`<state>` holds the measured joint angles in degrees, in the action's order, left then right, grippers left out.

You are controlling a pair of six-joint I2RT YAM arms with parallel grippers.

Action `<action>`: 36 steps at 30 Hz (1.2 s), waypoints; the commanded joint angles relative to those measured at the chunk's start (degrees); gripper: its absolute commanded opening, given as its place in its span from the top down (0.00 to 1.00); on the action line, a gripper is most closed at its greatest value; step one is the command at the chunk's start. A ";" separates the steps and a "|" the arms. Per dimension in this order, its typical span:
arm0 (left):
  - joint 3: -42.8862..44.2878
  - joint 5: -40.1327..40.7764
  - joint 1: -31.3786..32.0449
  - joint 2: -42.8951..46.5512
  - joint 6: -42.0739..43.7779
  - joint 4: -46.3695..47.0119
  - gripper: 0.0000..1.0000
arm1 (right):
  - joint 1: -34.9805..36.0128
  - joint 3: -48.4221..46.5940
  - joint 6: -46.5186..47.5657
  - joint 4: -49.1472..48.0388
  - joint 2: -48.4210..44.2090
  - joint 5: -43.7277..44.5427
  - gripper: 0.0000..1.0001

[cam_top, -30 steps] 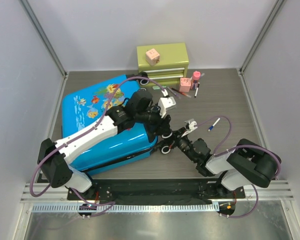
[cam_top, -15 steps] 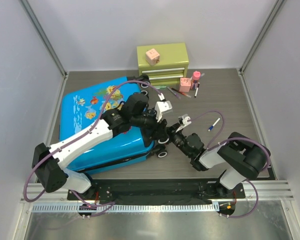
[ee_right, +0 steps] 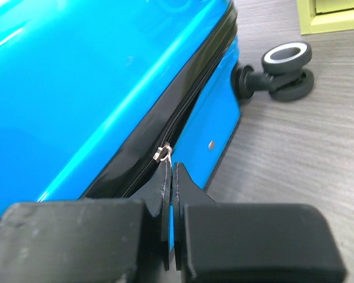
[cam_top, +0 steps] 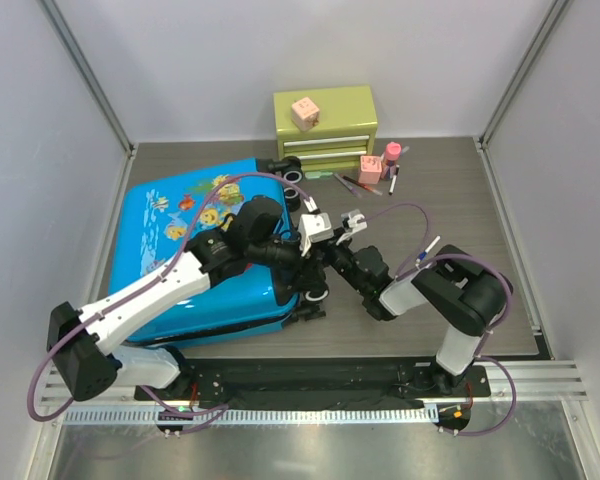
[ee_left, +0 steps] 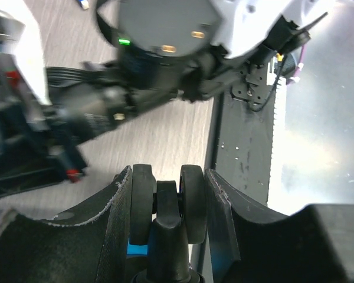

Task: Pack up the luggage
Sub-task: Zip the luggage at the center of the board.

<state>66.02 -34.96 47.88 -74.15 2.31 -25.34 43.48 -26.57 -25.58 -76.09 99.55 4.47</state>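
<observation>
– Luggage [cam_top: 150,225] first: where does it lie?
– It lies flat and closed on the left half of the table [cam_top: 450,190], with the blue fish-print shell facing up. Its wheel end points to the middle of the table, where both arms meet.
– What does the left gripper [ee_left: 168,188] do?
– It reaches over the shell to the near right corner. In the left wrist view a black double wheel [ee_left: 144,200] stands between the two fingers [ee_left: 115,218], and both fingers touch its sides. So this hand grips the wheel.
– And the right gripper [ee_right: 170,168]?
– Its fingers are pressed together, with no gap that I can see. The tips meet at the small metal zipper pull [ee_right: 162,154] on the black zipper seam [ee_right: 189,100], which runs along the side of the shell. The tab of the pull goes in between the tips, so it is pinched.
– Is the zipper closed at that place?
– From this angle I cannot tell.
– What else is near?
– A second wheel [ee_right: 286,59], with a white ring, sticks out from the far corner of the case. Behind the luggage, at the far edge, stands a green drawer chest [cam_top: 325,125] with a pink cube [cam_top: 304,111] on top.
</observation>
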 commanded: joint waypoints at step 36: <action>5.61 37.64 -1.38 13.77 -23.13 -15.78 0.08 | -6.83 -9.11 6.77 53.92 -26.32 15.91 0.21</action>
<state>67.94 -14.81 47.07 -60.75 -15.51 -37.21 36.36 -30.72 -20.67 -37.08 81.52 15.22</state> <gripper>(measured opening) 0.884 0.736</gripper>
